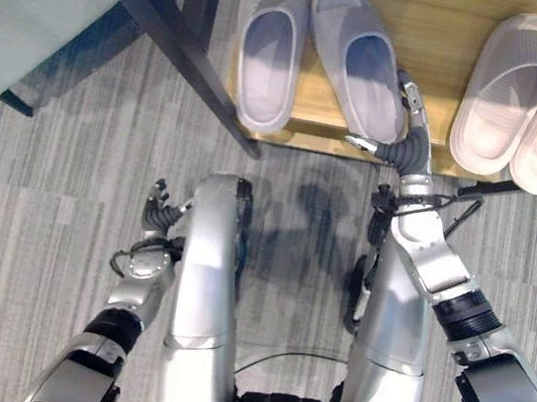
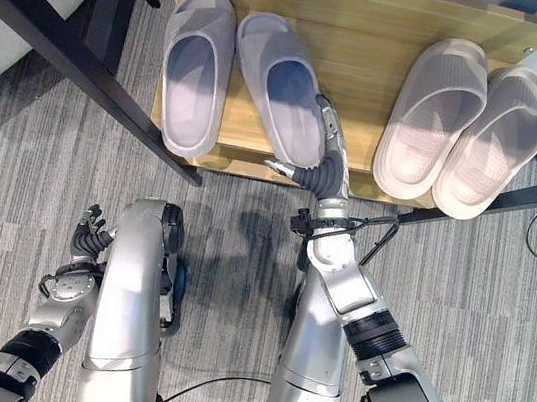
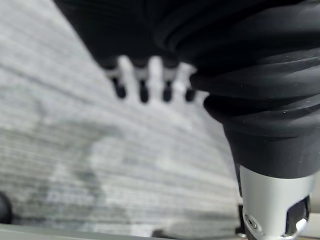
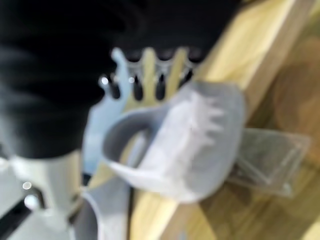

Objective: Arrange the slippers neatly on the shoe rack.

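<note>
The wooden shoe rack (image 2: 374, 35) carries two grey slippers (image 2: 195, 69) side by side; two pale slippers (image 2: 433, 114) beside them.

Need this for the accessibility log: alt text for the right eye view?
The robot's right hand rests straight-fingered against the tilted lavender foam slipper on the light wooden shoe rack, beside its upright mate and a beige ribbed pair. The left hand hangs over grey carpet.

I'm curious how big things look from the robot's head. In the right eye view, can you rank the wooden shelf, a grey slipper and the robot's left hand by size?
1. Wooden shelf, clearly largest.
2. Left grey slipper.
3. Left hand, smallest as seen, though partly hidden.
</note>
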